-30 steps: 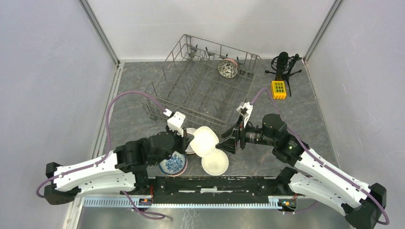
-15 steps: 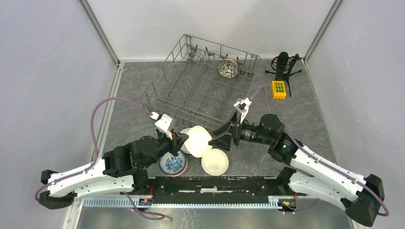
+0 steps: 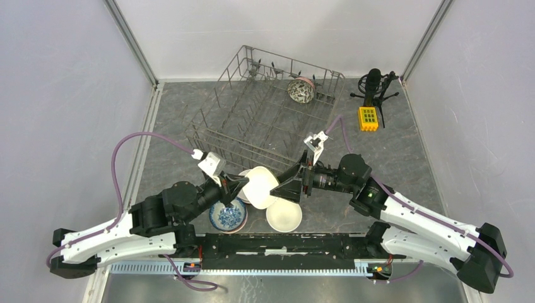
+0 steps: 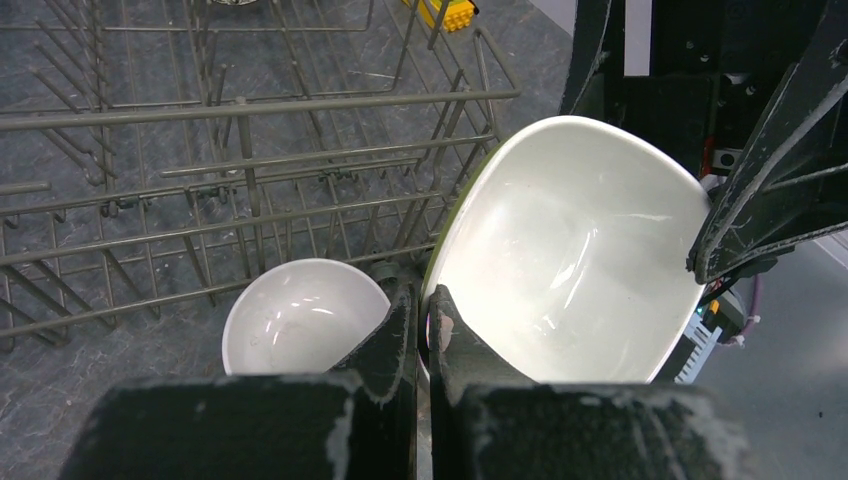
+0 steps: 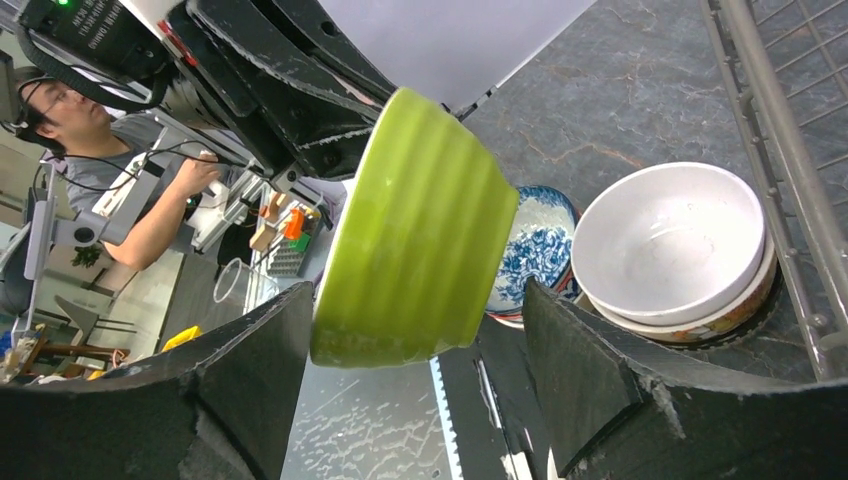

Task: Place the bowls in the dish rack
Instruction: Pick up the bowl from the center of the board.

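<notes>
My left gripper [image 4: 422, 300] is shut on the rim of a lime green bowl [image 4: 570, 260], white inside, and holds it tilted on edge above the table. In the top view this bowl [image 3: 260, 187] hangs between both grippers. The right gripper [image 5: 415, 300] is open, one finger on each side of the green bowl [image 5: 420, 240] without pressing it. The grey wire dish rack [image 3: 265, 113] lies behind, with a speckled bowl [image 3: 301, 90] at its far right. On the table sit a blue-and-white bowl [image 3: 228, 216], a white bowl [image 3: 284, 215], and a white bowl [image 5: 670, 240] stacked on another.
A black microphone on a small stand [image 3: 374, 85] and a yellow block [image 3: 368, 118] stand right of the rack. The rack's near wall [image 4: 250, 150] runs just behind the stacked white bowl [image 4: 300, 315]. Grey walls close in on three sides.
The left arm has drawn the green bowl a little to the left. The right gripper followed leftward and its fingers now straddle the bowl, slightly wider apart.
</notes>
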